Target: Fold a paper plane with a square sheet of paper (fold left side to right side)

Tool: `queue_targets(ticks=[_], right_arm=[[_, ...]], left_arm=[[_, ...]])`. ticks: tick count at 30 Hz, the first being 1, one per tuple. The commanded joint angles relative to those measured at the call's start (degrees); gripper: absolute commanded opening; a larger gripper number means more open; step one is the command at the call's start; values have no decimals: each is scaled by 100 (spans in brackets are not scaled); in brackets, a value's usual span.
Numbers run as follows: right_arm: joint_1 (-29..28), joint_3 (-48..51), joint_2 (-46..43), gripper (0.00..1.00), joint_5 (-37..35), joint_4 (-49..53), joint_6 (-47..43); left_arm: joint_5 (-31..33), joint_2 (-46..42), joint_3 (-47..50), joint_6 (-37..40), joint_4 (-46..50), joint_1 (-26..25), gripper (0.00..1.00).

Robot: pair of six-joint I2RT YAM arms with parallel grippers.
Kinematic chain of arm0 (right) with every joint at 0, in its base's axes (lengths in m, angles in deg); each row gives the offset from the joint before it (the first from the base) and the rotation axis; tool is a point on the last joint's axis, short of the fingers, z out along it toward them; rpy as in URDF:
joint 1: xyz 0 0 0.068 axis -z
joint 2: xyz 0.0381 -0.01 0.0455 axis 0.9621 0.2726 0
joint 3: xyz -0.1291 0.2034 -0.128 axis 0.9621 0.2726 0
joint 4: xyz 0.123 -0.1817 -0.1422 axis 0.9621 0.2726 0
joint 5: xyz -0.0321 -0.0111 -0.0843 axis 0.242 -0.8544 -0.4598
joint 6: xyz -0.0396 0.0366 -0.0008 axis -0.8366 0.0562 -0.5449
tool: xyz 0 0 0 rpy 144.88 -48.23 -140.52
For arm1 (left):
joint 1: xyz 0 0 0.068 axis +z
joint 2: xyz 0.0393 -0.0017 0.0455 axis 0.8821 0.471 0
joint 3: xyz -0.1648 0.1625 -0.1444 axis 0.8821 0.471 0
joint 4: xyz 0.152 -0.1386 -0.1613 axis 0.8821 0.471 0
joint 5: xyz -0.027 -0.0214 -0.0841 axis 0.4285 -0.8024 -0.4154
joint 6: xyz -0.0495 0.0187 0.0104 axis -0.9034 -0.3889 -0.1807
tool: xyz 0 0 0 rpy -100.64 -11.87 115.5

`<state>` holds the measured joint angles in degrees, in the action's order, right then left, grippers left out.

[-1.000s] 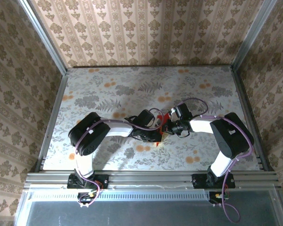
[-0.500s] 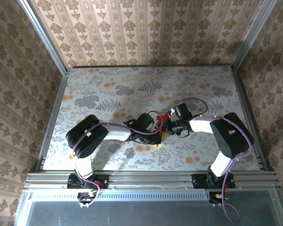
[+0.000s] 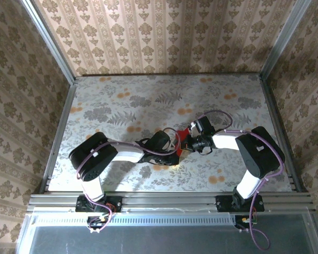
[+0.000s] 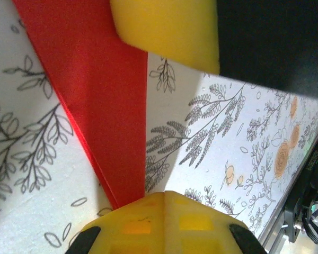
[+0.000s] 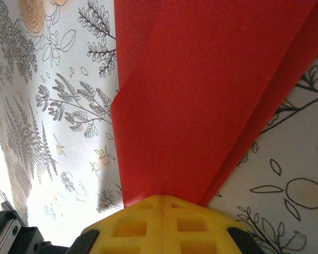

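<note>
Patterned wallpaper (image 3: 164,32) encloses the cell on three sides. The tabletop (image 3: 122,106) carries a pale floral print with orange blooms. From above, both my arms converge just right of the tabletop's middle, and the red paper (image 3: 184,139) lies there between the two wrists, largely covered by them.

Item inspected: red paper.
- Colour: plain bright red, matte, no print.
- Shape: no longer a flat square. At my left wrist it reads as a narrow wedge (image 4: 106,106) running from the upper left and tapering to a point at my fingertips.
- Its left edge shows stacked layers, so the paper is doubled there.
- At my right wrist the paper (image 5: 201,95) is broader. It spreads across the upper frame and narrows toward my fingertips. A straight crease crosses it, and a second layer shows along the right margin.
- It lies flat on the tabletop and casts a thin shadow at its edge.

My left hand (image 4: 164,197): yellow fingers pressed together, tips at the wedge's point.
My right hand (image 5: 164,198): yellow fingers pressed together, tips at the paper's narrow end.
For either hand, I cannot tell whether paper is nipped between the fingers or merely lies under them.

A second yellow pad (image 4: 169,32) on a black body overlaps the paper's upper part in the left wrist view.
</note>
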<state>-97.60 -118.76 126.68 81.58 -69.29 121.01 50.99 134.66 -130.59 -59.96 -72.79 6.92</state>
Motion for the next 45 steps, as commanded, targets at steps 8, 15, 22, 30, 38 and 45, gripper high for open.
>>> queue_targets(ticks=[8, 15, 22, 30, 38, 45], right_arm=[[-6, 223, 331, 0, -780, 823, -128], [-5, 206, 341, 0, -780, 842, -129], [-9, 188, 268, 0, -690, 822, -109], [-15, 221, -20, 0, -485, 690, 2], [-31, 219, 7, 0, -355, 570, 82], [-40, 135, -123, 0, -259, 542, 91]], left_arm=[[-128, -186, 326, -186, 510, -139, 0], [-88, -235, 412, -232, 478, -177, 0], [-90, -500, 448, -241, 524, -165, 0], [-364, -799, 1, 71, 721, 167, 0], [-585, -8, -652, 366, 795, 278, 0], [-356, 214, -578, 408, 959, 260, 0]])
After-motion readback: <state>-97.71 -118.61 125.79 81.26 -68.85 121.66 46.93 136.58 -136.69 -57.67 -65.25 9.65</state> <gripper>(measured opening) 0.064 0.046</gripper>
